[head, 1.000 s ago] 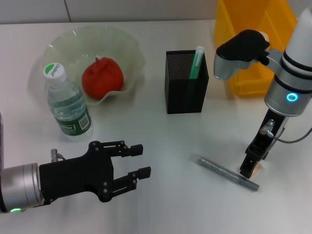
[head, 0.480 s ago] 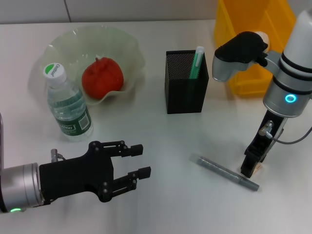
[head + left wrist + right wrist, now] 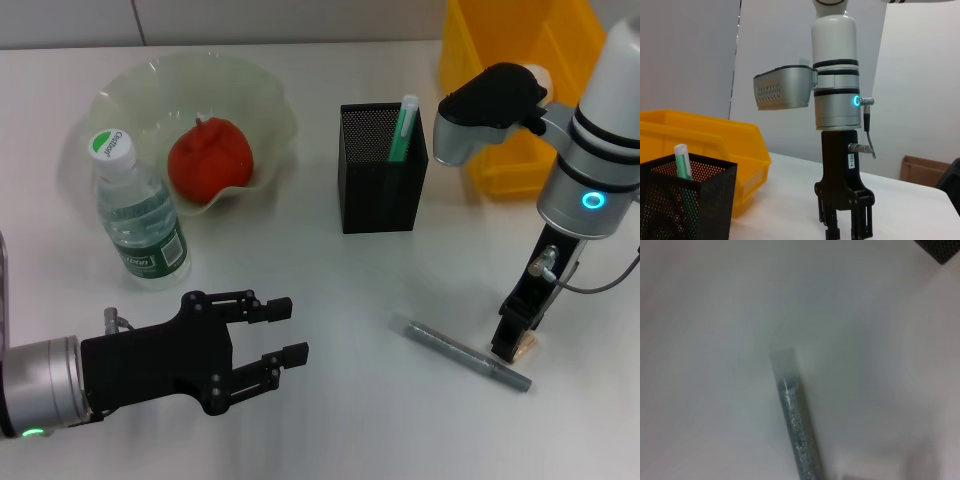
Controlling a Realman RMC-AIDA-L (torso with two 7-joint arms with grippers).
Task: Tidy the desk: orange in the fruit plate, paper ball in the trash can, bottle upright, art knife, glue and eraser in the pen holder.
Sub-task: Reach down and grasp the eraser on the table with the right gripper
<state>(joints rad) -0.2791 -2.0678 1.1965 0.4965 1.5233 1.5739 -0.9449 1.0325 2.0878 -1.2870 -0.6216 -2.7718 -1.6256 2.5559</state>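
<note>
The orange (image 3: 210, 160) lies in the fruit plate (image 3: 265, 85). The bottle (image 3: 140, 220) stands upright in front of the plate. The pen holder (image 3: 383, 190) holds a green-and-white stick (image 3: 404, 128). A long grey tube (image 3: 465, 355) lies on the table; it also shows in the right wrist view (image 3: 795, 425). My right gripper (image 3: 512, 347) points straight down at the table, its narrow-set fingers closed on the tan eraser (image 3: 527, 347); it also shows in the left wrist view (image 3: 845, 227). My left gripper (image 3: 285, 328) is open and empty at the front left. The paper ball is partly hidden.
The yellow trash can (image 3: 520, 60) stands at the back right, behind my right arm; it also shows in the left wrist view (image 3: 715, 145). The grey tube lies just left of my right gripper.
Almost nothing has changed. My right arm's upper part has shifted a touch to the left, and its gripper has stayed at the eraser. The left arm has not moved.
</note>
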